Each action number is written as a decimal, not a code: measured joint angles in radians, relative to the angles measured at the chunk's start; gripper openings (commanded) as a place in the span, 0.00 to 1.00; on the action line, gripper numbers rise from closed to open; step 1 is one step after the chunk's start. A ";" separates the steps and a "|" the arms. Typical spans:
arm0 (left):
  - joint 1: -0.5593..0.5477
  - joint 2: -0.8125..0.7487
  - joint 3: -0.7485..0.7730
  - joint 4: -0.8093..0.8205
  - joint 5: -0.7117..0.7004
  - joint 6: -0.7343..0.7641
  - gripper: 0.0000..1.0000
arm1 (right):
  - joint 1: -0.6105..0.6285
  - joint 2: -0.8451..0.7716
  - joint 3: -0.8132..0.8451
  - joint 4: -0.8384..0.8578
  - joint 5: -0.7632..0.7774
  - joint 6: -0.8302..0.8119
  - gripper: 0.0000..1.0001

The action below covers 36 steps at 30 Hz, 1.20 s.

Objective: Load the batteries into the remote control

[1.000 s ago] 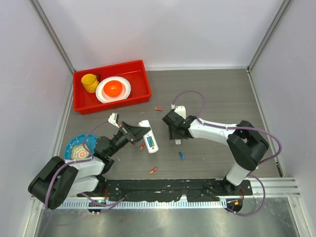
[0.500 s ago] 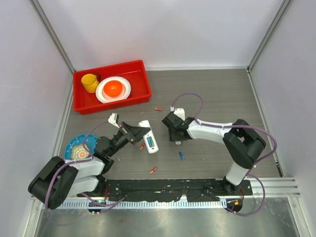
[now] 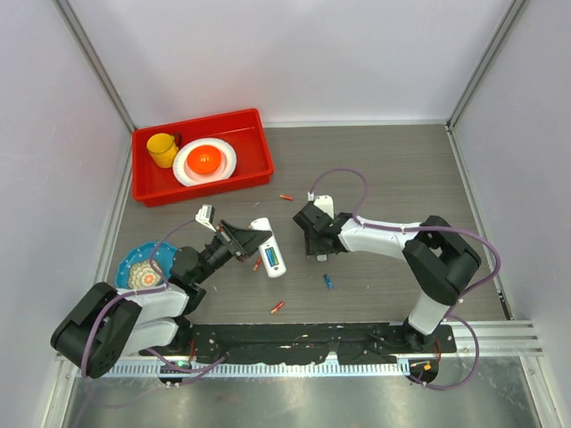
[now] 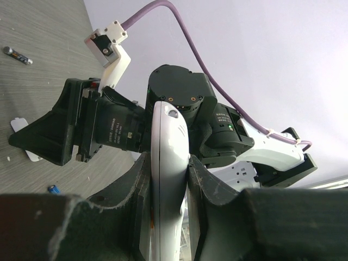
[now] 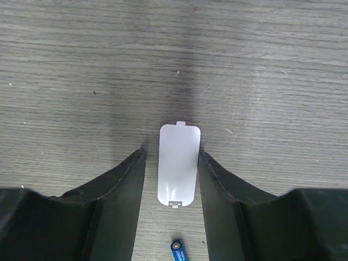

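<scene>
Clamps remote control [image 4: 167,141] in left tool [image 4: 169,185], steadying for loading; straddles battery cover [image 5: 177,168] on table [image 5: 81,65], right tool [image 5: 171,154] parted.

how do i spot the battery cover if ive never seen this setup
Start at the grey wood-grain table and find the right claw near its middle. Flat on the wood between that claw's fingers lies the battery cover, just beyond a blue battery. It is the only small flat white oblong there; the batteries nearby are thin coloured cylinders.

Red bin [image 3: 254,147] holds yellow cup [image 3: 162,149], white plate [image 3: 227,163].
</scene>
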State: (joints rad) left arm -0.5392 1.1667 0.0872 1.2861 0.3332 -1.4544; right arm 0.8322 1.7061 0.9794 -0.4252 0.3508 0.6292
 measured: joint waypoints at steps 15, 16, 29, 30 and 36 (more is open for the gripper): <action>0.000 0.000 0.000 0.000 0.000 0.000 0.00 | 0.000 -0.023 -0.039 0.047 -0.013 0.000 0.36; 0.000 -0.001 0.000 0.000 0.000 0.000 0.01 | 0.000 -0.025 -0.043 0.048 -0.013 0.000 0.34; 0.000 -0.006 -0.003 0.000 -0.001 0.000 0.00 | 0.000 -0.100 -0.090 0.013 -0.025 0.001 0.16; 0.000 -0.006 -0.002 0.000 -0.002 0.000 0.00 | 0.000 -0.128 -0.097 -0.002 -0.026 0.001 0.15; -0.002 0.029 0.036 0.001 -0.023 0.009 0.00 | 0.000 -0.406 -0.108 -0.024 -0.038 -0.007 0.04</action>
State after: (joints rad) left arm -0.5415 1.1954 0.1230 1.2873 0.3103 -1.4456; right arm 0.8322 1.3003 0.8719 -0.4492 0.3126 0.6224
